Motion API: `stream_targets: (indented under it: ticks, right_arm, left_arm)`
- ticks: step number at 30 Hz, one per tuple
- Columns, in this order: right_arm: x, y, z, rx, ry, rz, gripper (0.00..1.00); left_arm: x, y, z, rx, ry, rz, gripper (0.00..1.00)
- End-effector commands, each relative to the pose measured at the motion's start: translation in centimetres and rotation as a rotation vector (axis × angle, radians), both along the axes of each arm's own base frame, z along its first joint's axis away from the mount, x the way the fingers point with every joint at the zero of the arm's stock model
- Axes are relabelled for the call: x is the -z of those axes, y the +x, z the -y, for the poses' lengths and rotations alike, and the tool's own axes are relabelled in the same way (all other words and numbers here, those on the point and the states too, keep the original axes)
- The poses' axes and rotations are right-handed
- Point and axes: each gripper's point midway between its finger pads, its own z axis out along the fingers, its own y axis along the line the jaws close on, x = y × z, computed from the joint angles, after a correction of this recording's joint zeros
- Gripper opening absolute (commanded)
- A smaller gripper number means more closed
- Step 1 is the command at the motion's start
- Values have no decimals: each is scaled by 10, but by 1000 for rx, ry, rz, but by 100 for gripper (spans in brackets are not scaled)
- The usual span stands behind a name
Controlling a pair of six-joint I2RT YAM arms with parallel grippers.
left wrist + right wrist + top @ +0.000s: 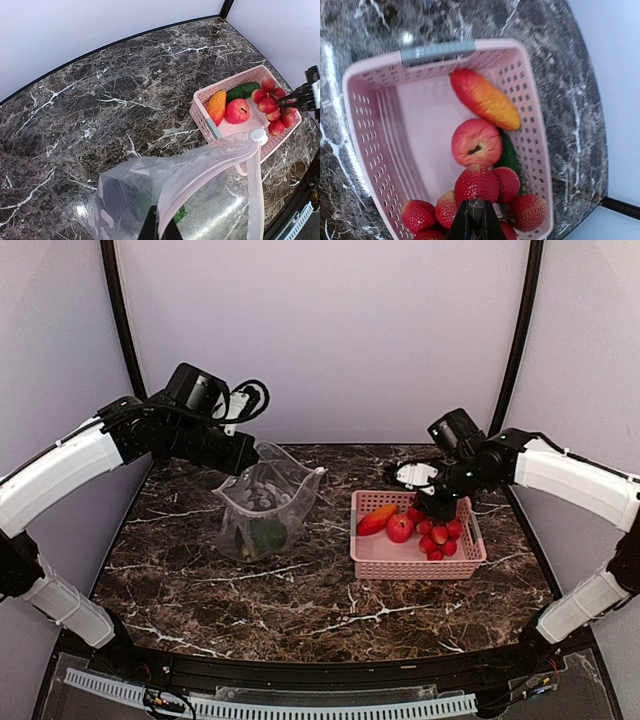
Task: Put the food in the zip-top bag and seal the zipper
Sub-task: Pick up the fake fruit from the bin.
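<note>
The left gripper [243, 458] is pinching the rim of the clear, grey-spotted plastic zip-top bag [262, 502], its jaws closed on the plastic beside the thin whitish zipper strip [200, 167], and is lifting that edge so the mouth is gaping toward the pink plastic lattice basket [410, 565]. The bag's bottom is resting on the dark marble counter [200, 580] with a green piece [268, 536] lying inside. The right gripper [475, 203] is reaching down into the basket's near end, right over the cluster of red bumpy toy berries [476, 182]; its jaws are closed narrow, but I cannot tell whether they are gripping anything. The long orange-red piece [485, 100], the round red fruit [476, 142] and the dark green cucumber [509, 152] are waiting in the basket, so most of the loading and the sealing are not yet done
</note>
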Motion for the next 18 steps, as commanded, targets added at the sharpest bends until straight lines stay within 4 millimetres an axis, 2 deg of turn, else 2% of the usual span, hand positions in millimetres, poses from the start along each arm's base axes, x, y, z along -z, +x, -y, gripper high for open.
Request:
stream_targets:
  ticks: [1,9,14,18]
  right_arm:
    - [-85,-6,-17,-60,201,113,0]
    - [-193,-38,-59,-258,549,156,0]
    - [-248,-47,-85,-356,717,126,0]
    - [-290,-61,-105,-467,875,52,0]
  left_arm:
    - [-3,2,10,-11,-63,-25,1]
    - [-10,7,20,-49,-147,-53,1]
    - [-9,9,25,-57,-171,-68,1]
    - [-10,11,29,-61,-185,-79,1]
